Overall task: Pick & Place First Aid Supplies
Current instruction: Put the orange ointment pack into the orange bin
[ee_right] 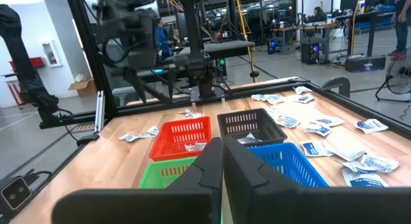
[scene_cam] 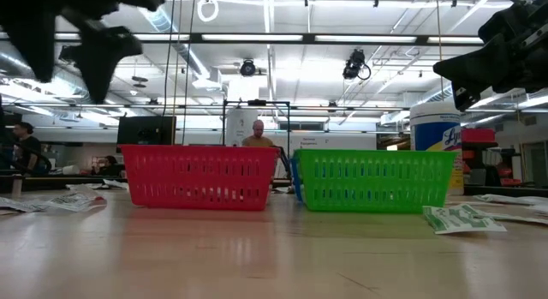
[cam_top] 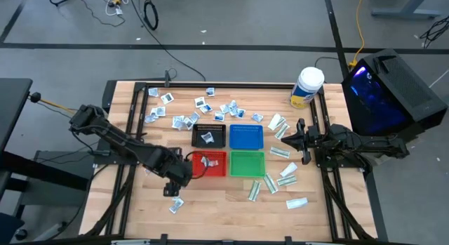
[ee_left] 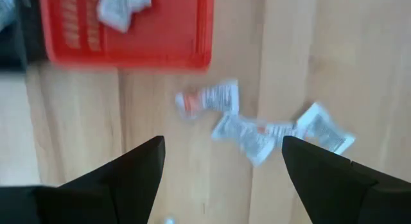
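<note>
First aid packets lie scattered on the wooden table: squarish white ones (cam_top: 189, 113) at the far left and longer white-and-green ones (cam_top: 279, 171) at the right. A few small white packets (ee_left: 257, 135) lie near the front left, beside the red tray (cam_top: 209, 163). My left gripper (cam_top: 173, 187) hangs open above them, pointing down, its fingers (ee_left: 138, 166) standing on either side without touching. One packet (ee_left: 122, 9) lies in the red tray and another (cam_top: 208, 137) in the black tray. My right gripper (ee_right: 223, 161) waits shut at the table's right, pointing level.
Black (cam_top: 209, 127), blue (cam_top: 246, 136), red and green (cam_top: 247, 163) mesh trays stand in a block at the table's middle. A big white jar with a yellow label (cam_top: 306, 87) stands at the far right. A black frame runs along the table's edges. People show in the room beyond.
</note>
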{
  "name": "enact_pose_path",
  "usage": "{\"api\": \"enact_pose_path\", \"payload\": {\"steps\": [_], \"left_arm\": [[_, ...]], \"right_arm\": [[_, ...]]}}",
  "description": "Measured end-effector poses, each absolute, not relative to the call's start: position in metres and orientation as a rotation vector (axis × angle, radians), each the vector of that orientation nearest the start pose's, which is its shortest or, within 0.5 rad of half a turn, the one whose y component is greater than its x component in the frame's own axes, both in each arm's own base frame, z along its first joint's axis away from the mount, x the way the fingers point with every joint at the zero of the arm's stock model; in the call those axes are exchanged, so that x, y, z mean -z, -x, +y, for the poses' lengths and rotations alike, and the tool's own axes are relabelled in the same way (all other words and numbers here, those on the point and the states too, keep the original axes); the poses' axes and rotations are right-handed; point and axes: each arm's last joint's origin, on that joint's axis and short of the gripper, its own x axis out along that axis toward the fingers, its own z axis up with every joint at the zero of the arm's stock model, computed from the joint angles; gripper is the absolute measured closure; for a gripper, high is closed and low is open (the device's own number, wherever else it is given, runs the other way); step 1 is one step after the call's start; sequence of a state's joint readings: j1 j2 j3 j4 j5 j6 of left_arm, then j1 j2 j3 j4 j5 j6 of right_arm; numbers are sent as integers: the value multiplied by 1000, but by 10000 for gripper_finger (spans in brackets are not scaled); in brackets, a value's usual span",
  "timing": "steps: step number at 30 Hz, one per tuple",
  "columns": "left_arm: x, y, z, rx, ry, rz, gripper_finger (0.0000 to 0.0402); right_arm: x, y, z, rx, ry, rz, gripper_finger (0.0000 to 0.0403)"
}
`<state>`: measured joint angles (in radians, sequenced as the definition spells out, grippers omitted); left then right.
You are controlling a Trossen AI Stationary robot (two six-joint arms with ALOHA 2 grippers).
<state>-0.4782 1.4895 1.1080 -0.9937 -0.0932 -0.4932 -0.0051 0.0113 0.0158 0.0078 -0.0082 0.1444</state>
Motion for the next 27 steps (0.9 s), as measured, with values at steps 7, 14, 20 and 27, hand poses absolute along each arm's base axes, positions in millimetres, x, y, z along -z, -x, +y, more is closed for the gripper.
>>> {"api": "enact_pose_path", "payload": {"steps": [7, 14, 20, 27], "left_arm": [[-223, -226, -110, -116, 83, 1383, 79], [-234, -225, -82, -223, 126, 1312, 79], [-249, -225, -45, -344, 109, 1219, 79], [-251, -227, -25, -305, 84, 1238, 79]], "right_arm": [[-169, -97, 0, -4, -145, -12, 385], [-169, -97, 0, -4, -144, -12, 385], [-169, -97, 0, -4, -144, -12, 385], [-169, -97, 0, -4, -145, -12, 385]]}}
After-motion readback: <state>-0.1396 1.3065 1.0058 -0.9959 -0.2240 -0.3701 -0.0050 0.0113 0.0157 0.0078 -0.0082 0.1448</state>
